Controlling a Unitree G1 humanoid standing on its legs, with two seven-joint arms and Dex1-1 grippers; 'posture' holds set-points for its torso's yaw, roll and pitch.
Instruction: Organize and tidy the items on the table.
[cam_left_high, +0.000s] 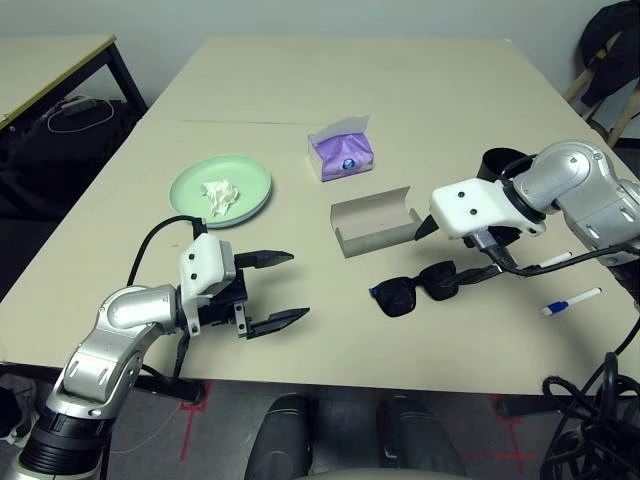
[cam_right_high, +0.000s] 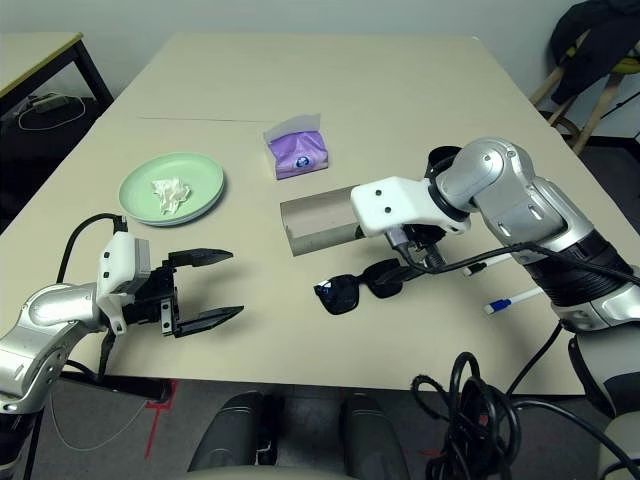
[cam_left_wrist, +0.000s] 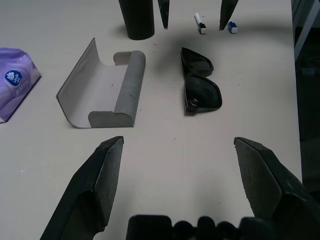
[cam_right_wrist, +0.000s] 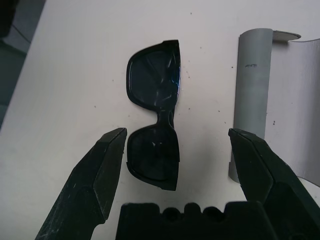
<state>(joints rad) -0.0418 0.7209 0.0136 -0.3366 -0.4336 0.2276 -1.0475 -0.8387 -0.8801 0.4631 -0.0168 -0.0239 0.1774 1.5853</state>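
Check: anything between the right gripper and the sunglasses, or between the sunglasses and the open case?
Nothing visible. The right gripper hangs open directly over the black sunglasses, bare table between them. The grey glasses case lies open beside the sunglasses with only a clear strip of tabletop between.

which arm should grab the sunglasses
Right, probably. The right gripper hangs open just above the sunglasses, beside the open glasses case; the left gripper is off to the side.

On the surface (cam_left_high: 420, 110): one mint green plate (cam_left_high: 221, 188) holding one crumpled tissue (cam_left_high: 220, 195) — plus one purple tissue pack (cam_left_high: 341, 150). One open grey glasses case (cam_left_high: 372, 221), one pair of black sunglasses (cam_left_high: 415, 288), one black cup (cam_left_wrist: 136, 18) — and two white pens (cam_left_high: 572, 301).
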